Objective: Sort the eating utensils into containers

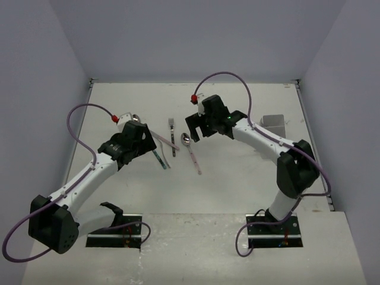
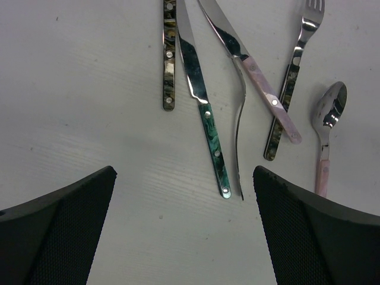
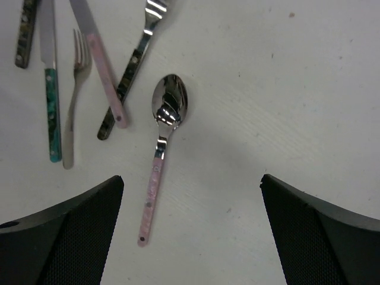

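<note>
- The left jaws are standing wide open and holding nothing, their black mesh-faced fingers (image 2: 59,237) sitting in the lower corners of the left wrist view.
- The lower end of the teal-handled steel knife (image 2: 209,127) is lying between them at centre frame, just above the fingertips.
- The risk here is catching two pieces at once: the slim plain steel fork (image 2: 237,130) is lying just beside that handle, and their lower ends are nearly touching.
- The right jaws are also gaping wide and empty, with their fingers (image 3: 62,234) in the lower corners of the right wrist view.
- The pink-handled steel spoon (image 3: 160,157) is lying between them, but its handle end is sitting nearer the finger at frame left, so closing is likely to push or spin it rather than pinch it squarely.
- Nearly every piece is lying flat on the white bench (image 1: 237,184), so thin metal may be slipping out of a shallow pinch.
- The small white-grey open-topped box (image 1: 274,123) is standing at right of the top view, well apart from the cutlery, making a drop in transit possible.
</note>
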Tool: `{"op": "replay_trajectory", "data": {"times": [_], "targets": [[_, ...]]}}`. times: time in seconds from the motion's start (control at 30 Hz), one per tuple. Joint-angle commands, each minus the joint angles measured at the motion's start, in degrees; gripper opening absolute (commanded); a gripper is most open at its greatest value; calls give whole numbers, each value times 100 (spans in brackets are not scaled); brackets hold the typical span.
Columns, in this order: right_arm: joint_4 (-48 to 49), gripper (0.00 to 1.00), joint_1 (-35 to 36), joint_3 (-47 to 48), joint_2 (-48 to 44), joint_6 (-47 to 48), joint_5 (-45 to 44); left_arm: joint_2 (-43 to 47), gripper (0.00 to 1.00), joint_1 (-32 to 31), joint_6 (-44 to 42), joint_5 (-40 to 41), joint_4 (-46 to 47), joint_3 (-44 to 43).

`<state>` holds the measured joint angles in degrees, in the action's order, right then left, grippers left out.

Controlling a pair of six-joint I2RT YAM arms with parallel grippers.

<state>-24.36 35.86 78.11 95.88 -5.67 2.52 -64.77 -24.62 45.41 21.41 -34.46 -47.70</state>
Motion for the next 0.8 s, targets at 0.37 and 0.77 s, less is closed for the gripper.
{"op": "replay_trajectory", "data": {"times": [0.37, 0.77], "targets": [[-1255, 99, 809, 917, 1767, -698, -1113, -202, 100, -174, -67, -163, 554, 130], [-1747, 77, 906, 1365, 2576, -988, -1123, -220, 100, -183, -120, -137, 572, 174]]}}
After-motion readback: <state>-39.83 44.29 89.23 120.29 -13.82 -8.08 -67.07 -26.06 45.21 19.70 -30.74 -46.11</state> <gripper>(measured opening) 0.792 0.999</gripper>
